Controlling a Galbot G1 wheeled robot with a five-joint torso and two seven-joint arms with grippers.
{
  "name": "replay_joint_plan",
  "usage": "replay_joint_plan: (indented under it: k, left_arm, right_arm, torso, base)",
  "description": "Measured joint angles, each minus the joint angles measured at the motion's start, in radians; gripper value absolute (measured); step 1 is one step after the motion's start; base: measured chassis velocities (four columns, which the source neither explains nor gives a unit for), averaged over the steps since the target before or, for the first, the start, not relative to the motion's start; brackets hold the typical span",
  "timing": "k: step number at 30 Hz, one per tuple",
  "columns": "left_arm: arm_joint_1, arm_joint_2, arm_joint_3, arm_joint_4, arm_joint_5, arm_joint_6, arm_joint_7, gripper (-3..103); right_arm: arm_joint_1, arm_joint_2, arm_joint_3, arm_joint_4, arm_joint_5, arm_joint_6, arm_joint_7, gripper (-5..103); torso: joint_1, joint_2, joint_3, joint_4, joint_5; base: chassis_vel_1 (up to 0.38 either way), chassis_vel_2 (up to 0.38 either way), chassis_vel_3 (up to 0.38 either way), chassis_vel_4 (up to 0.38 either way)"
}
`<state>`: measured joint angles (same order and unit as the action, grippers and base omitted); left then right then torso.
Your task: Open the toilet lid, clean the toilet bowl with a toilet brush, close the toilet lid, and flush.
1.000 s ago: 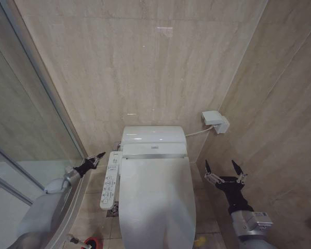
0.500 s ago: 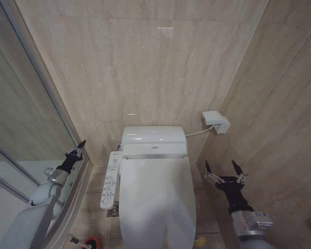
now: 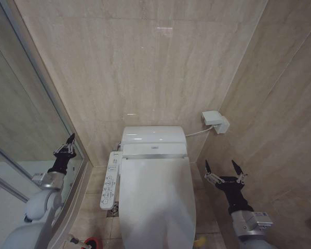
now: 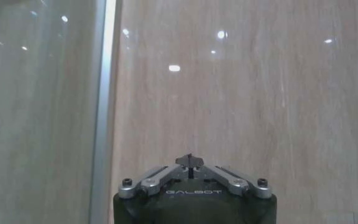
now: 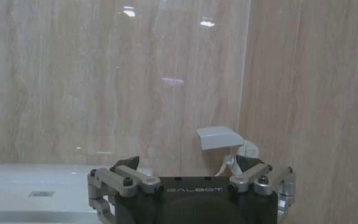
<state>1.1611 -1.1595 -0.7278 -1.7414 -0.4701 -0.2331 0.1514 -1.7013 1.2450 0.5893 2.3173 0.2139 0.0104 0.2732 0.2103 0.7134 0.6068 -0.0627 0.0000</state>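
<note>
- The toilet brush stands in its red holder on the floor at the near left corner of the toilet.
- The toilet lid, glossy white and smooth, lies shut over the bowl, with the control panel along its left edge; the closing step looks already done.
- The right gripper hovers just right of the lid with its fingers spread wide, seemingly idle.
- The left gripper is raised beside the shower glass, well clear of the toilet, fingertips pinched together and empty.
- A wall box sits beyond.
</note>
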Motion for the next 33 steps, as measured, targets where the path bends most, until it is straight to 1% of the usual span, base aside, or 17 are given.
replay_joint_plan:
  k: [2,3,7,8,11,15,17,22,23,26,27,28,29,33]
  left_arm:
    - [0.054,-0.011,-0.028,-0.067,0.0,0.013,-0.018,0]
    - [0.054,-0.011,-0.028,-0.067,0.0,0.013,-0.018,0]
    - [0.127,-0.027,-0.061,-0.145,-0.005,0.019,-0.044,0]
    - [0.127,-0.027,-0.061,-0.145,-0.005,0.019,-0.044,0]
    - [0.182,-0.056,-0.07,-0.208,-0.011,0.032,-0.06,0]
    - [0.225,-0.073,-0.07,-0.25,-0.011,0.028,-0.056,0]
    - [0.257,-0.073,-0.07,-0.275,-0.013,0.017,-0.038,0]
    - [0.303,-0.068,-0.073,-0.308,-0.02,0.003,-0.025,0]
    - [0.321,-0.069,-0.073,-0.319,-0.023,0.001,-0.024,11]
    - [0.379,-0.08,-0.073,-0.352,-0.023,0.003,-0.035,11]
    - [0.379,-0.08,-0.073,-0.352,-0.023,0.003,-0.035,11]
    - [0.402,-0.085,-0.073,-0.368,-0.023,0.01,-0.049,11]
    - [0.418,-0.088,-0.072,-0.378,-0.023,0.016,-0.058,37]
    - [0.476,-0.096,-0.072,-0.421,-0.021,0.026,-0.066,37]
  right_arm:
    - [0.0,0.0,0.0,0.0,0.0,0.0,0.0,100]
    - [0.0,0.0,0.0,0.0,0.0,0.0,0.0,100]
    - [0.0,0.0,0.0,0.0,0.0,0.0,0.0,100]
    - [0.0,0.0,0.0,0.0,0.0,0.0,0.0,100]
    - [0.0,0.0,0.0,0.0,0.0,0.0,0.0,100]
    - [0.0,0.0,0.0,0.0,0.0,0.0,0.0,100]
    - [0.0,0.0,0.0,0.0,0.0,0.0,0.0,100]
    - [0.0,0.0,0.0,0.0,0.0,0.0,0.0,100]
    - [0.0,0.0,0.0,0.0,0.0,0.0,0.0,100]
    - [0.0,0.0,0.0,0.0,0.0,0.0,0.0,100]
    - [0.0,0.0,0.0,0.0,0.0,0.0,0.0,100]
    - [0.0,0.0,0.0,0.0,0.0,0.0,0.0,100]
    - [0.0,0.0,0.0,0.0,0.0,0.0,0.0,100]
    - [0.0,0.0,0.0,0.0,0.0,0.0,0.0,100]
  torso:
    - [0.0,0.0,0.0,-0.0001,0.0002]
    - [0.0,0.0,0.0,-0.0001,0.0002]
    - [0.0,0.0,0.0,0.0,0.0001]
    - [0.0,0.0,0.0,0.0,0.0001]
    - [0.0,0.0,0.0,0.0,0.0001]
    - [0.0,0.0,0.0,-0.0001,0.0001]
    - [0.0,0.0,0.0,-0.0002,0.0001]
    - [0.0,0.0,0.0,-0.0001,0.0001]
    - [0.0,0.0,0.0,-0.0001,0.0001]
    - [0.0,0.0,0.0,-0.0002,0.0]
    - [0.0,0.0,0.0,-0.0002,0.0]
    - [0.0,0.0,0.0,-0.0001,0.0001]
    - [0.0,0.0,0.0,0.0,0.0001]
    - [0.0,0.0,0.0,0.0,0.0001]
  base:
    - [0.0,0.0,0.0,0.0]
    - [0.0,0.0,0.0,0.0]
    - [0.0,0.0,0.0,0.0]
    - [0.0,0.0,0.0,0.0]
    - [0.0,0.0,0.0,0.0]
    - [0.0,0.0,0.0,0.0]
    - [0.0,0.0,0.0,0.0]
    - [0.0,0.0,0.0,0.0]
    - [0.0,0.0,0.0,0.0]
    - [0.0,0.0,0.0,0.0]
    - [0.0,0.0,0.0,0.0]
    - [0.0,0.0,0.0,0.0]
    - [0.0,0.0,0.0,0.0]
    - [0.0,0.0,0.0,0.0]
